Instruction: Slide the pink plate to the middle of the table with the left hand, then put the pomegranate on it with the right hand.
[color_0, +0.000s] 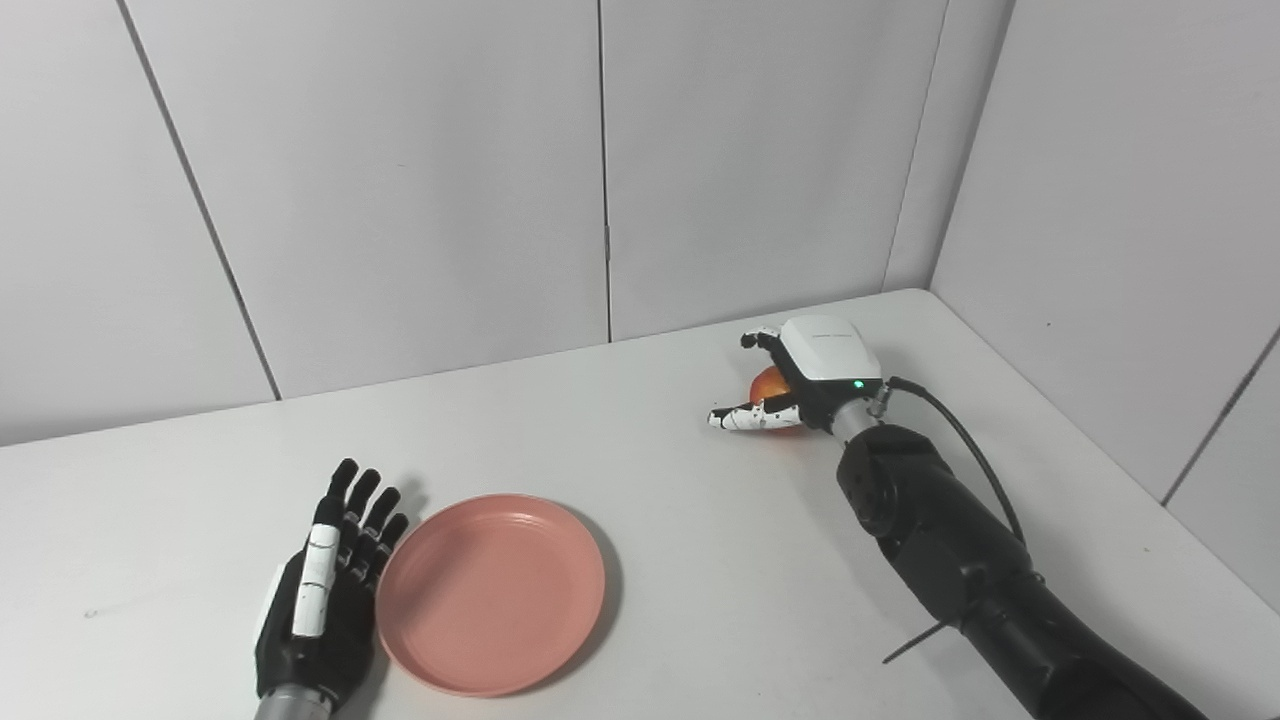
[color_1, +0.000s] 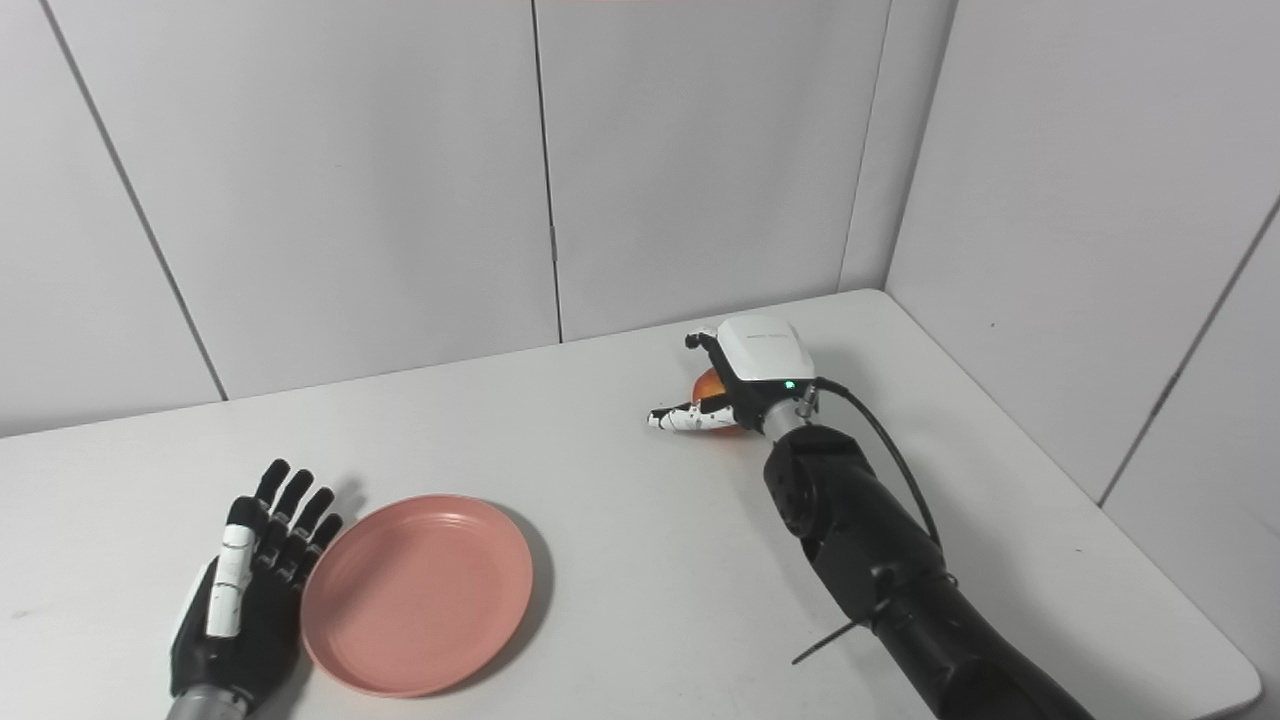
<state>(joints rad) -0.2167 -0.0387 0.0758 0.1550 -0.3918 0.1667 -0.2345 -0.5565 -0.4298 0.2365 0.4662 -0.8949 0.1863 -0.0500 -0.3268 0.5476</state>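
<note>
Left hand (color_0: 325, 590) flat, fingers spread, holding nothing, touching pink plate (color_0: 490, 592) at its 9 o'clock edge; plate near front-left (slide probably done). Far, at 2 o'clock from plate, right hand (color_0: 790, 385) curls round pomegranate (color_0: 768, 383); grip firmness unclear. Next: close, lift, carry to plate.

The right hand (color_0: 800, 375) hides most of the pomegranate (color_0: 766, 383); whether it grips is unclear
</note>
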